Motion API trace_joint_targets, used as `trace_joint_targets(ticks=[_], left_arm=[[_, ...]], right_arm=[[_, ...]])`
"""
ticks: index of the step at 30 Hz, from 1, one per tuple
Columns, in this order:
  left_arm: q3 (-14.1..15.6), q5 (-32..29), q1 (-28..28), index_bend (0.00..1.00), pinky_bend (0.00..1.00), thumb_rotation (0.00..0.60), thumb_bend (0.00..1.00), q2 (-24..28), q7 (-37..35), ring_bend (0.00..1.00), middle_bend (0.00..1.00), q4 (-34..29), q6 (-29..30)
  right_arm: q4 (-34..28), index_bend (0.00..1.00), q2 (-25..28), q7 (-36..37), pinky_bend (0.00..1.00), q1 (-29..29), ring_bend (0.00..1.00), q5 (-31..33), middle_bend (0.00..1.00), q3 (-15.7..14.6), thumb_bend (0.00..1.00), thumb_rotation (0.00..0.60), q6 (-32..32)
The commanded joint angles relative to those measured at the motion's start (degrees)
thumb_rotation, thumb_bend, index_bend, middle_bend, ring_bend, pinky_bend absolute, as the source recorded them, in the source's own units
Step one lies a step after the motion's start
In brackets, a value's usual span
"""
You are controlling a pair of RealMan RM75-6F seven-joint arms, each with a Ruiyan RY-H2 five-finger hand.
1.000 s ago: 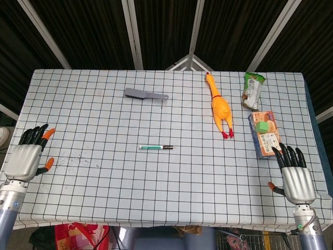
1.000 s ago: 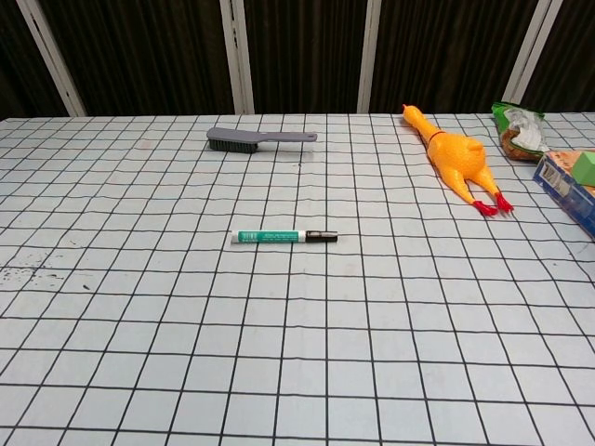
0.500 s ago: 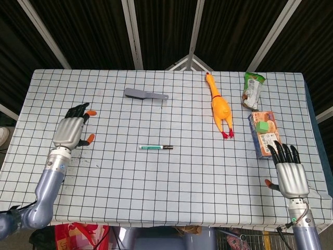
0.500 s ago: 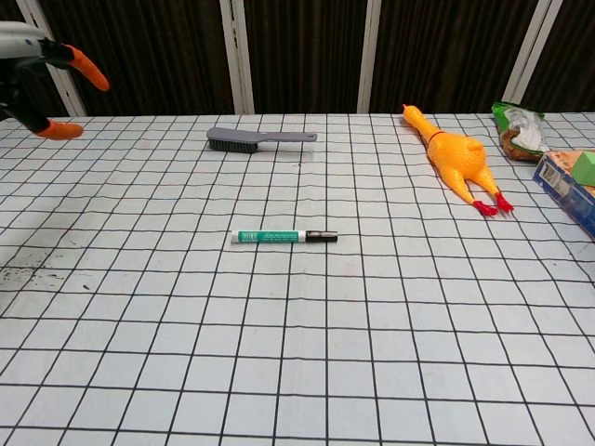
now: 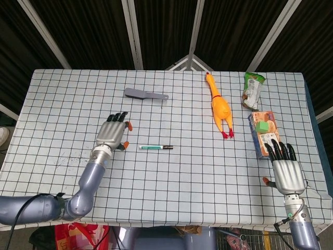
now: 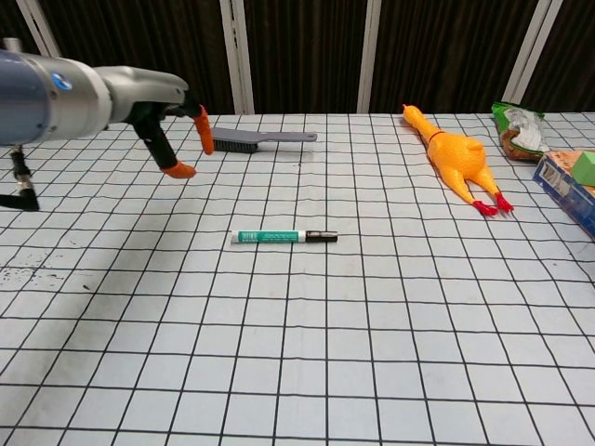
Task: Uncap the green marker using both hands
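No text could be read in either view. The green marker (image 6: 284, 237) carried white print along its barrel — too small and blurred to make out. At about two o'clock on the table, the green snack bag (image 5: 253, 90) and the orange box (image 5: 264, 133) showed printed panels — pictures and blocks of lettering, none legible. The left arm bore a small blue round mark (image 6: 59, 81), unreadable.

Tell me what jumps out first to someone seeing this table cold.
The yellow rubber chicken lies far right of center, the brightest thing on the checked cloth. Mid-table lies the green marker, capped and untouched, with the left hand hovering open just left of it. The right hand sits open at the near right edge, beside an orange box.
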Motion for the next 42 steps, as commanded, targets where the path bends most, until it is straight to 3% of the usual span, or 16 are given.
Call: trace_joint_targets(ticks=[1, 10, 20, 42], left_arm=[[0.43, -3.99, -4.68, 0.37, 0.0, 0.6, 0.48, -5.53, 3.01, 0.0, 0.0, 4.74, 1.35], [1.72, -4.4, -8.28, 0.39, 0.0, 0.6, 0.48, -12.98, 2.8, 0.0, 0.0, 14.16, 0.87], [3.0, 0.55, -8.71, 0.41, 0.0, 0.6, 0.48, -19.39, -1.74, 0.0, 0.0, 23.65, -2.71], [4.14, 2.41, -9.19, 0.43, 0.0, 0.6, 0.48, -24.99, 0.0, 0.0, 0.0, 32.33, -5.01]], right_arm=[[0.53, 0.12, -0.06, 0.32, 0.04, -0.12, 0.04, 0.38, 0.0, -0.19, 0.11, 0.6, -0.06], [3.84, 0.12, -1.3, 2.52, 0.04, -0.07, 0.04, 1.25, 0.0, -0.82, 0.11, 0.6, -1.11], [6.99, 0.12, -2.98, 4.01, 0.04, 0.46, 0.04, 1.39, 0.0, -1.26, 0.11, 0.6, -2.2], [10.61, 0.12, -4.86, 5.6, 0.04, 1.18, 0.04, 1.98, 0.0, -1.74, 0.11, 0.6, -3.89]])
